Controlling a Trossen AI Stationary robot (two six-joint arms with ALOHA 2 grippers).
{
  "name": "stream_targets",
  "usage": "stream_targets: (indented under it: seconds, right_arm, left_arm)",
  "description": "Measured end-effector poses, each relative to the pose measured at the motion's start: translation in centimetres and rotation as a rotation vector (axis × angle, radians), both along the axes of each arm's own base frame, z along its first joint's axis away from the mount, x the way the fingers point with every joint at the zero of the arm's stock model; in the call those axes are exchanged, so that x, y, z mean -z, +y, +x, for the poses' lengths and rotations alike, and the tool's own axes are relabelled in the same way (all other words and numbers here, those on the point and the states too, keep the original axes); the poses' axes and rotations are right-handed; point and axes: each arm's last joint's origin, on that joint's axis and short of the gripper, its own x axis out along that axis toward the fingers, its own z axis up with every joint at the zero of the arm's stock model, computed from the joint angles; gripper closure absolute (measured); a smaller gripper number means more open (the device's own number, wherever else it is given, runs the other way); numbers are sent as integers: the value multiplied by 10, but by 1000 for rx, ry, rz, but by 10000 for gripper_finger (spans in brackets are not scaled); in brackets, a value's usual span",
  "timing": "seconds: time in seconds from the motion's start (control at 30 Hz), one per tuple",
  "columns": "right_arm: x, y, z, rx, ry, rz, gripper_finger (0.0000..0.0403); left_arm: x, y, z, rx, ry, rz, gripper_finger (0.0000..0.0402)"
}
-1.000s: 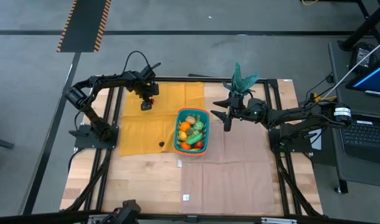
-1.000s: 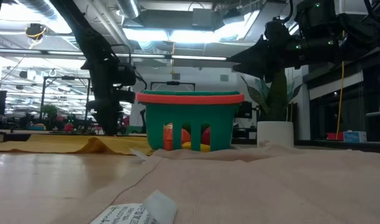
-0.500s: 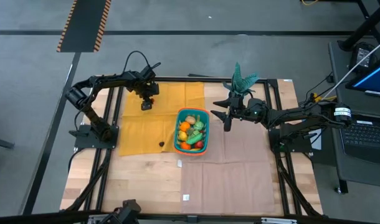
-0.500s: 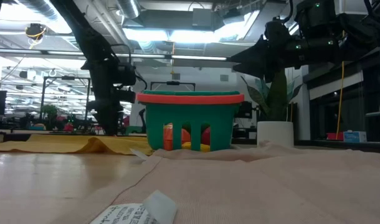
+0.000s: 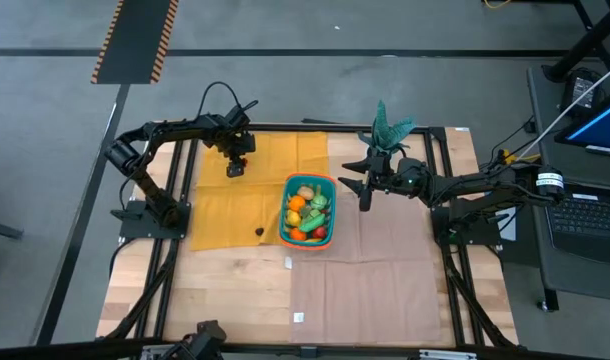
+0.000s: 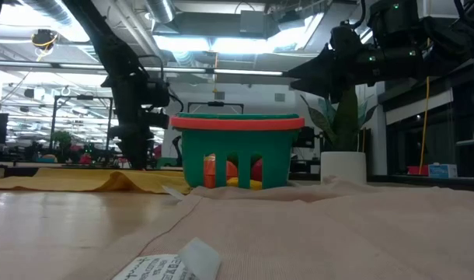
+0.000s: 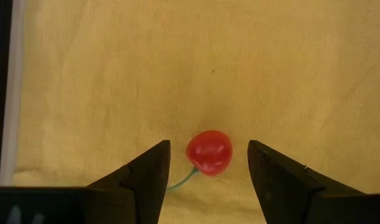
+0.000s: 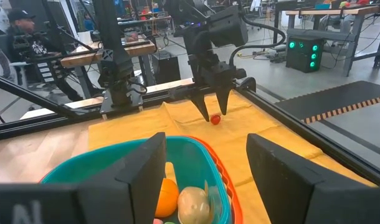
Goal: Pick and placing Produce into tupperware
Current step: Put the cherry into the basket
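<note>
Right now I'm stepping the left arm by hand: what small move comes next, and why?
Probably lower the left pincer a little and close. Its fingers stand open on either side of the red cherry, which lies on the yellow cloth, not yet gripped. The right pincer waits open beside the teal basket.

From overhead the left claw (image 5: pixel 234 170) covers the cherry (image 7: pixel 209 152) partly. A small dark object (image 5: pixel 259 231) on the yellow cloth (image 5: pixel 215 210) is too small to identify, possibly another piece of produce. Low view: the basket (image 6: pixel 237 152) wall hides most of the produce (image 6: pixel 233 172), only red, orange and yellow bits show through the slots, and the left claw's tips are lost against the dark arm. Right wrist view: the basket and its contents are cut off at the picture's edge, and the right claw (image 8: pixel 205 177) hides part of the rim. The cherry stem runs behind a finger (image 7: pixel 146 177).
</note>
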Motion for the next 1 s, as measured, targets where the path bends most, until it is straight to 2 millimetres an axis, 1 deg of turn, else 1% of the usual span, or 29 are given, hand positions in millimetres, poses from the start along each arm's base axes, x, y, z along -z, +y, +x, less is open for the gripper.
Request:
stream_targets:
  seconds: [0.13,0.33,0.47,1.0]
  right_arm:
    - [0,0,0,0,0,0,178]
    - [0,0,0,1,-5,22,178]
    - [0,0,0,1,-5,21,178]
    - [0,0,0,0,0,0,178]
  left_arm:
    - [2,0,0,0,-3,3,195]
    - [13,-7,-6,1,28,-13,195]
    - [13,-7,-7,-29,48,4,195]
    - [13,-5,-6,-36,36,13,195]
